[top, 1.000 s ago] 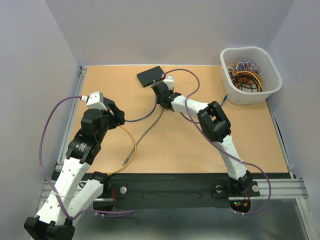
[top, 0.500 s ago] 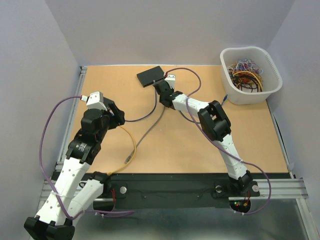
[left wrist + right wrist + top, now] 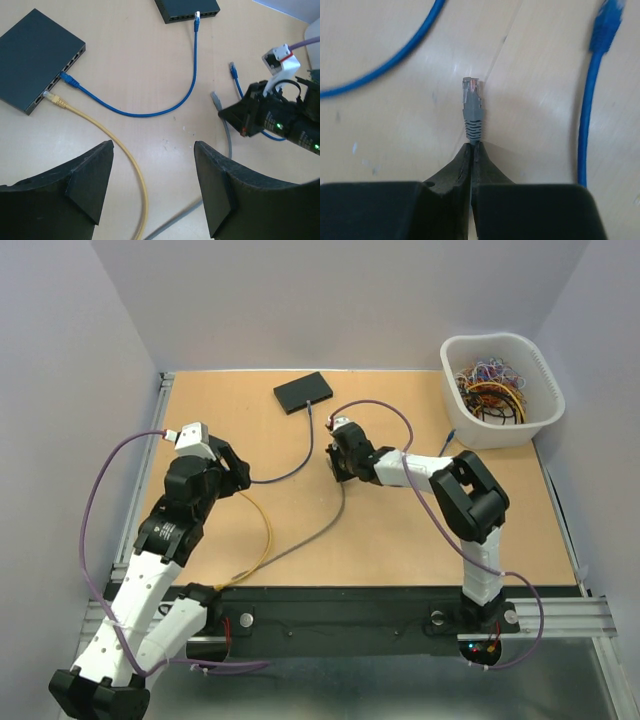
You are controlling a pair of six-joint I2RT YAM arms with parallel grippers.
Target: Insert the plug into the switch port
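Retreating from the switch at the far edge of the table, the right gripper has clamped shut just behind the grey plug. Insertion apparently still lies ahead; the left gripper gapes wide, empty.

The table is a light tan, wood-toned board. The nearer switch and the farther switch are plain black. The grey plug has a clear tip with a reddish glint, and the grey cable behind it matches it. The blue cable is bright blue with blue plugs; the yellow cable has a yellow plug. The right gripper and left gripper are matt black. The left arm and right arm are white with black joints and carry purple leads. The bin is white and holds multicoloured cables.
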